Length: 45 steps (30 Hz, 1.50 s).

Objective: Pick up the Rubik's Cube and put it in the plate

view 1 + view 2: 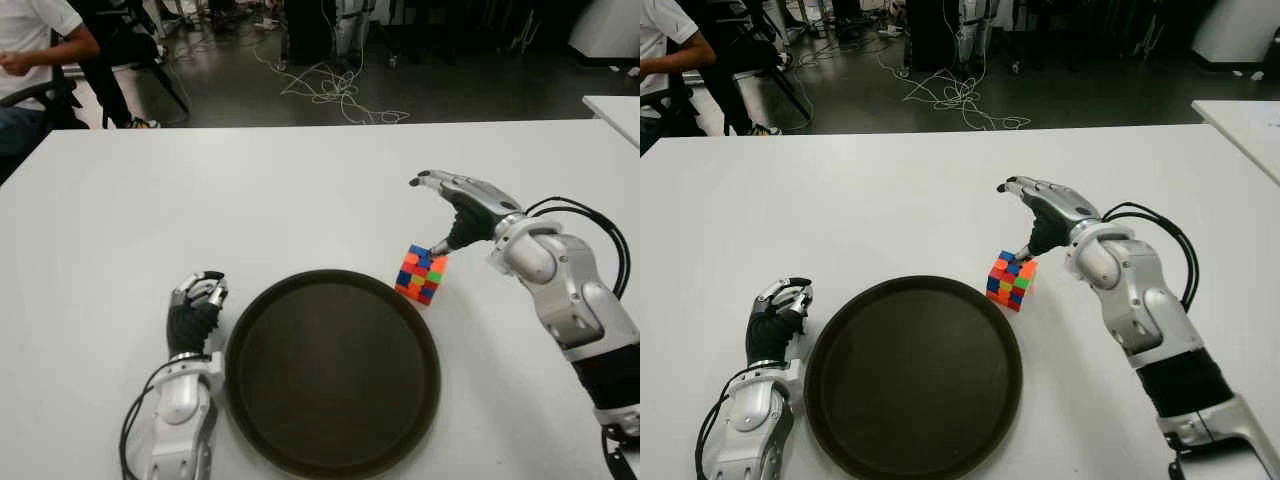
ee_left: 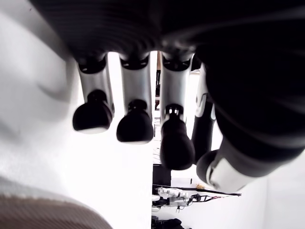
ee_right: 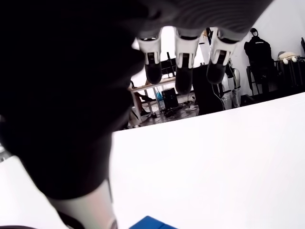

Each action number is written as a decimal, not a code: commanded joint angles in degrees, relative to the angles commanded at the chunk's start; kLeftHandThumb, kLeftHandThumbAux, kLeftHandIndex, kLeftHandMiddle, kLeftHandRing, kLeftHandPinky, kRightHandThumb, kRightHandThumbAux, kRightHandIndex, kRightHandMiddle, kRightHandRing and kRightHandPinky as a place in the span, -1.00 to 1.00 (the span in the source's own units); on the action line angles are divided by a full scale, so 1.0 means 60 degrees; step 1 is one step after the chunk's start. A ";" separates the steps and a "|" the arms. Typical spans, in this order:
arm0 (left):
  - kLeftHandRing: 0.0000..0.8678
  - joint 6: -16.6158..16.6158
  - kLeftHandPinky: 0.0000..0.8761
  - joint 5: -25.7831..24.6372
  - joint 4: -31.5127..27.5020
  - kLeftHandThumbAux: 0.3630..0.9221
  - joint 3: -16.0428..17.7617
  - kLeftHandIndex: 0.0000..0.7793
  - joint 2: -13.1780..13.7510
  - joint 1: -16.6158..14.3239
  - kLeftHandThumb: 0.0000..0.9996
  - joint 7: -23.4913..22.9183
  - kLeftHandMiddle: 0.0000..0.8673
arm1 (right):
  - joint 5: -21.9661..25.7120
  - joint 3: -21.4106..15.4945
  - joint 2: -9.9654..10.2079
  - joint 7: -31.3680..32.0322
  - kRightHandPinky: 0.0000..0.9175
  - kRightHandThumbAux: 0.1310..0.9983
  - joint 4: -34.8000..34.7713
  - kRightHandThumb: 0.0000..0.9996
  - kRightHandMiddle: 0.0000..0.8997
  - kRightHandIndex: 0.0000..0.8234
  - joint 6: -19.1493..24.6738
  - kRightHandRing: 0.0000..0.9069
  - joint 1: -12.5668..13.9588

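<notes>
The Rubik's Cube [image 1: 421, 274] stands tilted on the white counter [image 1: 250, 200], just beside the right rim of the dark plate [image 1: 300, 460]. The right hand [image 1: 462, 206] is over the cube with fingers [image 3: 184, 71] stretched open, thumb tip touching its top corner, not holding it. The left hand [image 1: 195, 310] shows left of the plate, fingers [image 2: 136, 124] curled and holding nothing; a person [image 1: 30, 60] sits beyond the far left corner.

A white table [image 1: 300, 190] fills the foreground, beyond it lies a dark floor [image 1: 450, 90] with loose white cables [image 1: 330, 90], a seated person [image 1: 30, 60] at the far left, and 1 second white table [image 1: 615, 110] at right.
</notes>
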 joint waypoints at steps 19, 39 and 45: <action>0.88 -0.0160 0.86 0.0012 0.0063 0.23 0.0005 0.14 0.0016 -0.0013 0.42 0.0031 0.82 | 0.0149 0.0114 0.0045 -0.0068 -0.70 0.97 0.0259 -1.00 -0.83 -0.85 -0.0383 -0.75 0.0055; 0.88 -0.0315 0.86 0.0067 0.0101 0.22 -0.0037 0.14 -0.0016 -0.0006 0.42 0.0090 0.81 | 0.0154 0.0087 0.0185 0.0128 -0.81 0.79 -0.1019 -1.00 -0.89 -0.99 0.0182 -0.86 0.0684; 0.87 -0.0417 0.86 0.0194 0.0152 0.23 -0.0077 0.14 0.0018 -0.0011 0.42 0.0152 0.81 | 0.0042 0.0186 0.0138 0.0339 -0.86 0.81 -0.1374 -1.00 -0.91 -1.00 0.0449 -0.88 0.0774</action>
